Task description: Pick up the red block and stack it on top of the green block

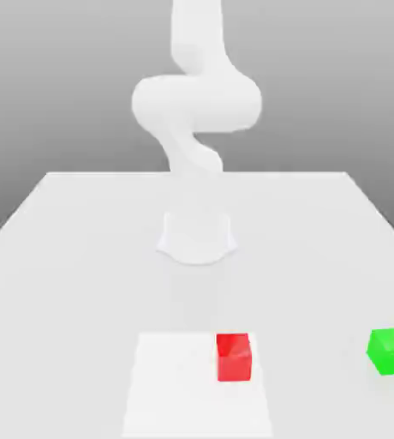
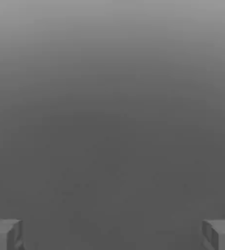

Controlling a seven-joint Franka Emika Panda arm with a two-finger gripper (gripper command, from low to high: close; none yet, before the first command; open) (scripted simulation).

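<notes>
red block (image 1: 234, 357) on white patch (image 1: 179, 386)

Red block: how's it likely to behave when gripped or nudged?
The red block looks rigid, with flat faces and crisp edges, so it probably won't deform when gripped. Sitting flat on the white patch, it should slide rather than roll if nudged. Its squat, cube-like shape makes tipping unlikely, I'd guess.

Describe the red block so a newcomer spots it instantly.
On the pale table, find the bright white square patch toward the exterior view's near edge. The red block sits on that patch, near its edge on the exterior view's right. Its colour sets it apart from the green block, which lies off the patch, farther right.
</notes>
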